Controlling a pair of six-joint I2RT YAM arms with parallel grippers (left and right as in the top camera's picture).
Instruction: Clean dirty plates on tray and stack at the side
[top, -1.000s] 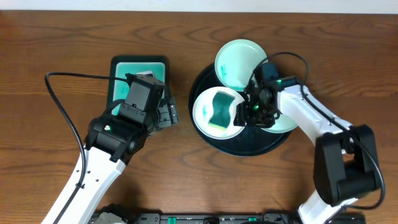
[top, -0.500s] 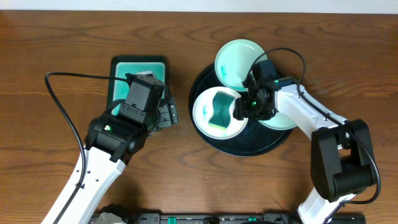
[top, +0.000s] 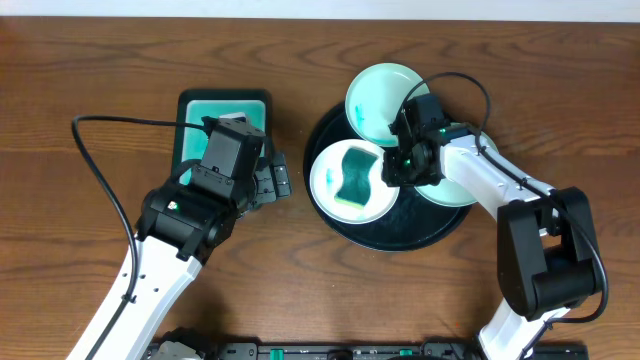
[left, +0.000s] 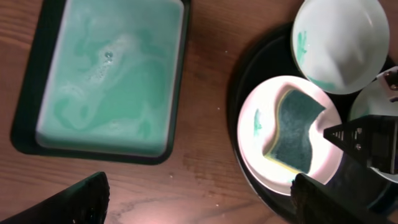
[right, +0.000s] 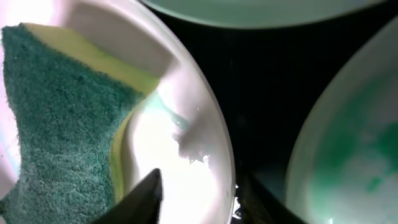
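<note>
The first plate (right: 199, 118) lies flat on the tray (right: 261, 93). Its right-hand rim runs between the fingers (right: 142, 198) of the right gripper (top: 393, 172). One finger sits inside the plate over its bright white floor, and the other sits outside the rim over the black tray. The fingers are apart, not clamped. A strip of plate shows between the inner finger and the rim, but I cannot tell whether the outer finger touches the rim.

Beyond the inner finger, further into the plate, lies a sponge (right: 56, 112). Its green scrub face is up and its yellow layer shows along the edge. A faint teal smear marks the plate between the sponge and the rim.

On the outer finger's side, across a band of bare tray, lies the second plate (right: 339, 155), streaked pale teal. In the overhead view the right arm covers much of it. Ahead of both fingertips the third plate (top: 380, 95) overlaps the tray's far rim, with a teal smear on its inner wall.

The left gripper (top: 278, 182) hovers over the table (top: 120, 60), left of the tray. Its fingers (left: 81, 199) are spread wide with nothing between them. Ahead of its left finger lies the teal dish (left: 112, 81), filled with foamy teal liquid. The tray and plates lie ahead of its right finger.
</note>
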